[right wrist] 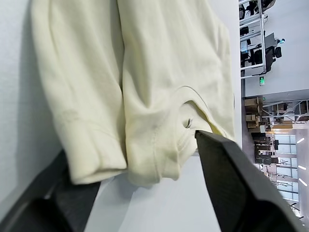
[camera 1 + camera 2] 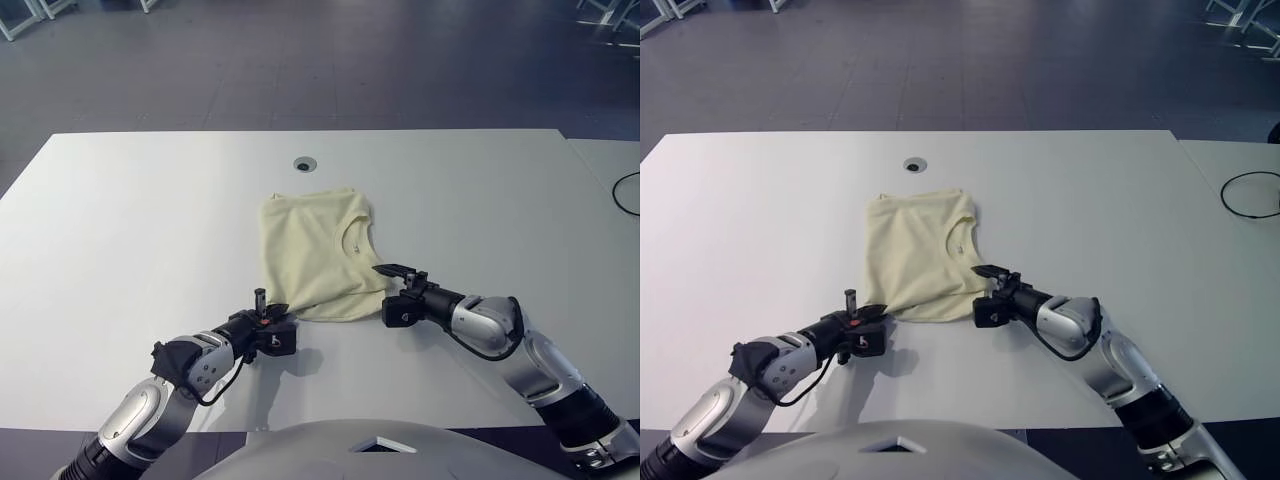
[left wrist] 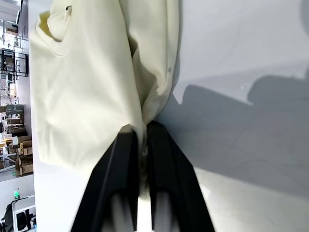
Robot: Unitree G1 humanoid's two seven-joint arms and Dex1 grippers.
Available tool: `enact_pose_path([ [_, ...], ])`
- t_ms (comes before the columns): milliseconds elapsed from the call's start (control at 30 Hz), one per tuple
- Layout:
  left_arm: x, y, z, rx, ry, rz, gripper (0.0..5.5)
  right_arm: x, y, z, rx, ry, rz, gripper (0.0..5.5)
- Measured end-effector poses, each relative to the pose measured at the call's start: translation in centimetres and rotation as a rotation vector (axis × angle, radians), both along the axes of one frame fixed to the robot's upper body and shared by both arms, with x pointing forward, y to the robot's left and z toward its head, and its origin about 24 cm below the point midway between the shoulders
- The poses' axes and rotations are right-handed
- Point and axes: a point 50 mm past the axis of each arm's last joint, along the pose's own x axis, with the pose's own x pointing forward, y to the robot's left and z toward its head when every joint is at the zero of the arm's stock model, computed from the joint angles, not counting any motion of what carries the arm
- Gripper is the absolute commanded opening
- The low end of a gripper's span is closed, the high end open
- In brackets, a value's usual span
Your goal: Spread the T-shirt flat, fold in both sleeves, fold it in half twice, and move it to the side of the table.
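T-shirt (image 2: 315, 250): looks partly folded, not yet moved aside. Corner pinched tight in left gripper (image 2: 284, 314); right gripper (image 2: 388, 292) wide open.

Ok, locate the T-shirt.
Head views: T-shirt lies central on the table, nearer than the round port; left gripper pinches its near left corner, open right gripper straddles the near right one.

We see a plain pale-yellow T-shirt (image 2: 310, 255), a white bench (image 2: 120, 250), a black left end effector (image 3: 141, 140) and a black right end effector (image 2: 392, 290).
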Motion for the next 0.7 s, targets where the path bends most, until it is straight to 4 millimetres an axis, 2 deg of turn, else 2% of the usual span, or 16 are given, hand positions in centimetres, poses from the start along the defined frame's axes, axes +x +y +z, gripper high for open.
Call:
enact_pose_path([
  [267, 0.3, 0.2, -0.2, -0.026, 0.003, -0.033, 0.08, -0.6, -0.2, -0.3, -0.003, 0.024, -0.006, 1.29],
  [500, 0.0, 0.9, 0.0, -0.006, 0.017, -0.087, 0.08, -0.6, -1.1, -0.6, -0.039, 0.04, -0.018, 0.04],
  [700, -0.3, 1.3, 0.1, -0.03, 0.047, -0.121, 0.08, -1.1, -1.1, -0.4, -0.045, 0.064, -0.01, 0.0],
])
